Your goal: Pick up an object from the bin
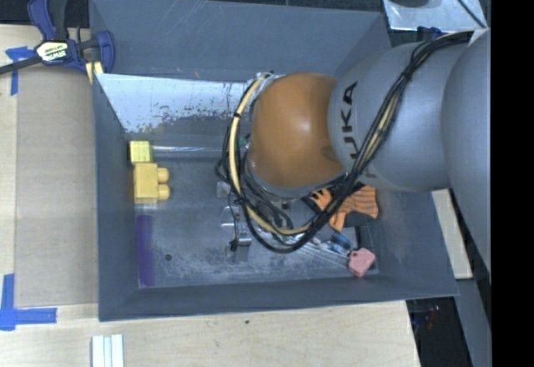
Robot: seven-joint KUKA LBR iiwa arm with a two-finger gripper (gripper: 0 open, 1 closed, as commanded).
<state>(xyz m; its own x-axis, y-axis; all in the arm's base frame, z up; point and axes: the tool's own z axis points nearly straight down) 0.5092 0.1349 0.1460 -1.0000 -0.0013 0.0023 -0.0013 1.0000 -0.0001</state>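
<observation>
Orange-domed grey arm [292,136] low in grey metal bin [250,40]; tool [239,240] over bare floor, opening unclear. Approach step; next, shift onto some object.

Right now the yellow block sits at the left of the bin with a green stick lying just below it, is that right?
Not quite. The camera view shows the yellow block at the left of the bin, but the stick lying just below it is purple, not green.
</observation>
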